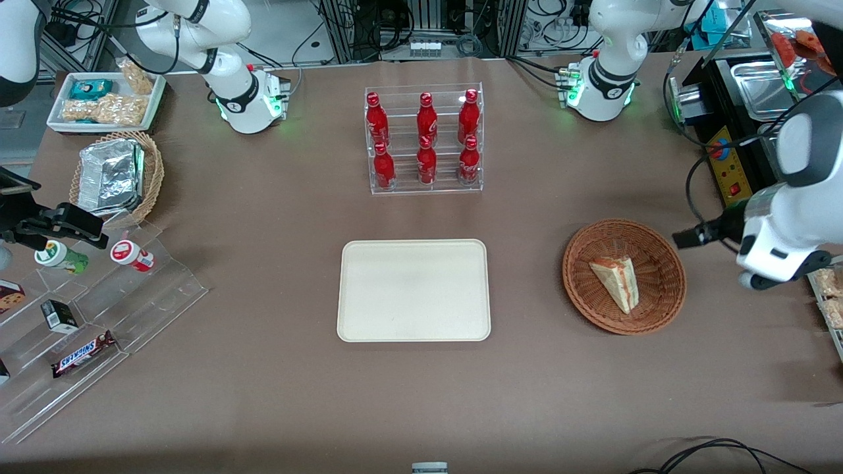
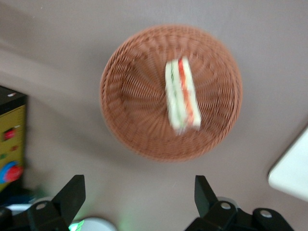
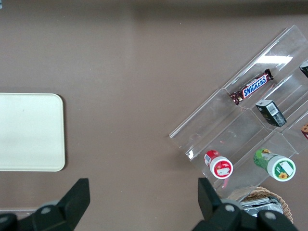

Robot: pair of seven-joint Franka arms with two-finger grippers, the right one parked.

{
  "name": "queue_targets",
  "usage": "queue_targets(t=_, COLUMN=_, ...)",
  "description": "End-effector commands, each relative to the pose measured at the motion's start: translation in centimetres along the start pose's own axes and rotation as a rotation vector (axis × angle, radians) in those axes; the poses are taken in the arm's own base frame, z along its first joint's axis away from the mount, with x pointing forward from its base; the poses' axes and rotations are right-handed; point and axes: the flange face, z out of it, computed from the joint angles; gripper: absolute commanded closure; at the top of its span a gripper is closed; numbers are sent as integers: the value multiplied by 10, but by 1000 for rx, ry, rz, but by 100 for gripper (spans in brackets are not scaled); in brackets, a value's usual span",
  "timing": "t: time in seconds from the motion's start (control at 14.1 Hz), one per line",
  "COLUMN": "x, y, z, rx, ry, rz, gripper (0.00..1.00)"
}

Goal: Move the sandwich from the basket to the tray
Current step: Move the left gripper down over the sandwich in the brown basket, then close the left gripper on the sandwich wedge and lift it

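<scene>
approach step here: the gripper (image 2: 137, 199), fingers spread wide, hovers beside the basket (image 1: 666, 253), and next must drop over the sandwich (image 1: 617, 282) inside it, tray (image 1: 413, 329) waiting.

The counter (image 1: 263, 368) is lit evenly and fairly brightly from overhead, and only short, soft shadows are cast beside the tray (image 1: 413, 290) and the basket (image 1: 624, 276). Glare is seen on the crumpled foil (image 1: 110, 176) and on the clear acrylic steps (image 3: 269, 60). In the left wrist view, the sandwich (image 2: 182, 95) and the basket weave are smeared by motion blur (the end effector (image 2: 139, 195) fingers, spread apart, are rendered dark but sharper). The front view is sharp throughout.
</scene>
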Motion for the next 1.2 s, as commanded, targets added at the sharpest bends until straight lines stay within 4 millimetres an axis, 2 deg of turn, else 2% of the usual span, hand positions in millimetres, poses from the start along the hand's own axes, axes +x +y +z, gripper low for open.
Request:
queue_targets(t=0.0, x=2, y=8, z=48, rx=-21, ry=14, rz=-77, gripper=0)
queue_targets(t=0.28, x=20, y=23, z=92, rx=-45, ry=-16, rz=-161, gripper=0)
queue_targets(t=0.57, x=20, y=29, z=140, rx=-74, ry=18, rz=-221, gripper=0)
queue_targets(t=0.78, x=16, y=59, z=156, rx=-88, ry=32, rz=-241, gripper=0)
queue_targets(t=0.92, x=18, y=64, z=167, rx=-93, ry=37, rz=-272, gripper=0)
queue_targets(t=1.13, x=18, y=61, z=172, rx=-84, ry=23, rz=-280, gripper=0)
